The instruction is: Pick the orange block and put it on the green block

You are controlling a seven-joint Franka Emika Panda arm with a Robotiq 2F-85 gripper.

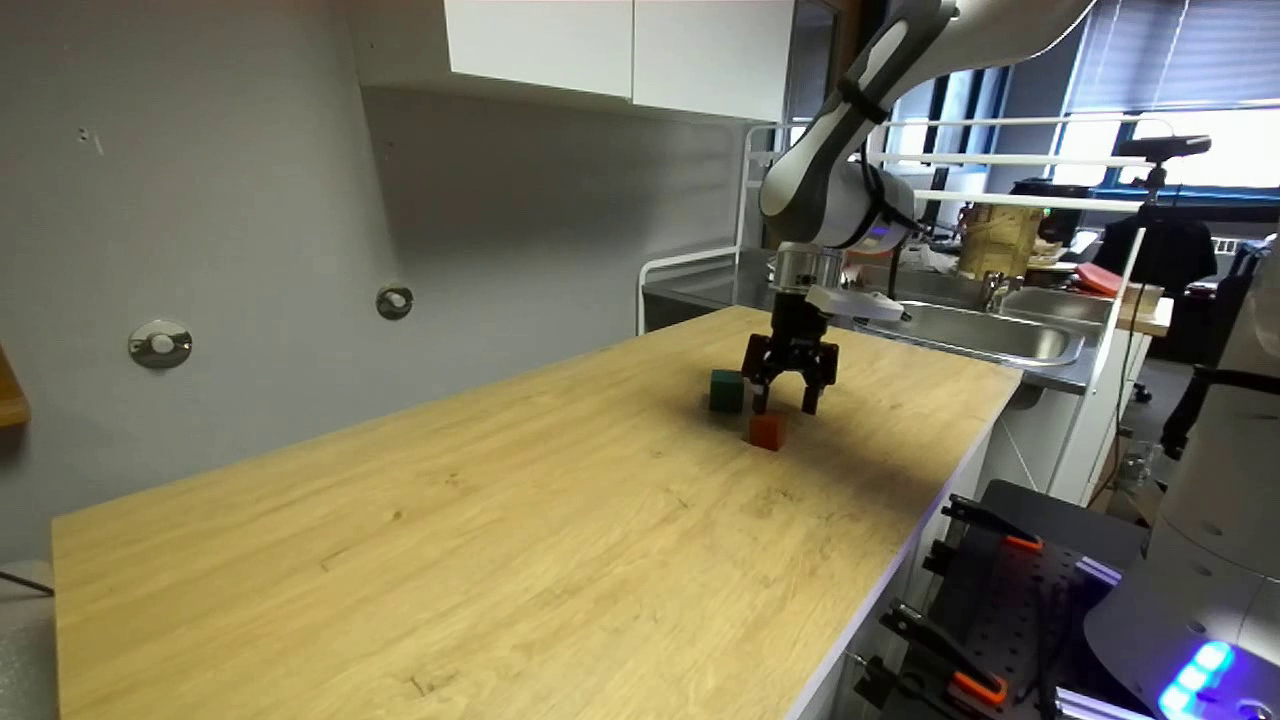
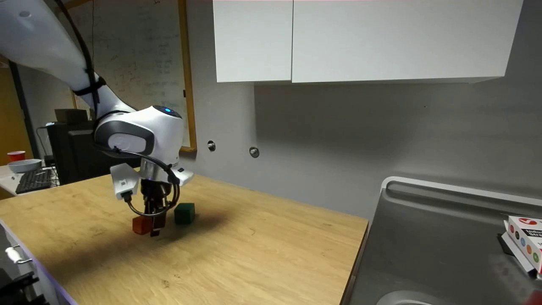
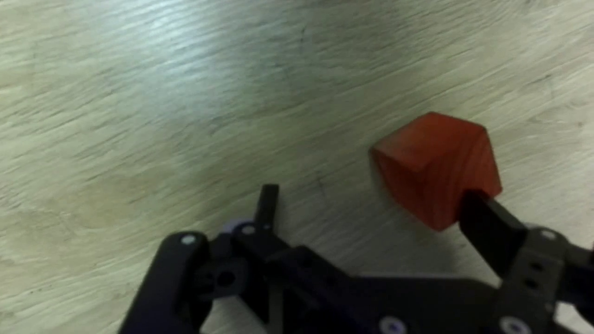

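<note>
The orange block (image 1: 767,432) is a small red-orange cube on the wooden table. It also shows in an exterior view (image 2: 141,225), partly behind the gripper, and in the wrist view (image 3: 429,167). The green block (image 1: 727,391) is a small dark green cube on the table near it, seen in both exterior views (image 2: 184,213) and out of the wrist view. My gripper (image 1: 786,403) points down, low over the table, with fingers apart and nothing held. In the wrist view the gripper (image 3: 371,192) has its right finger overlapping the block's edge; whether they touch I cannot tell. The left finger is well clear.
The wooden table (image 1: 450,560) runs along a grey wall under white cabinets (image 1: 540,40). A metal sink (image 1: 985,330) lies beyond the table's far end. A dark grey counter (image 2: 440,250) with a white box (image 2: 527,237) adjoins the table.
</note>
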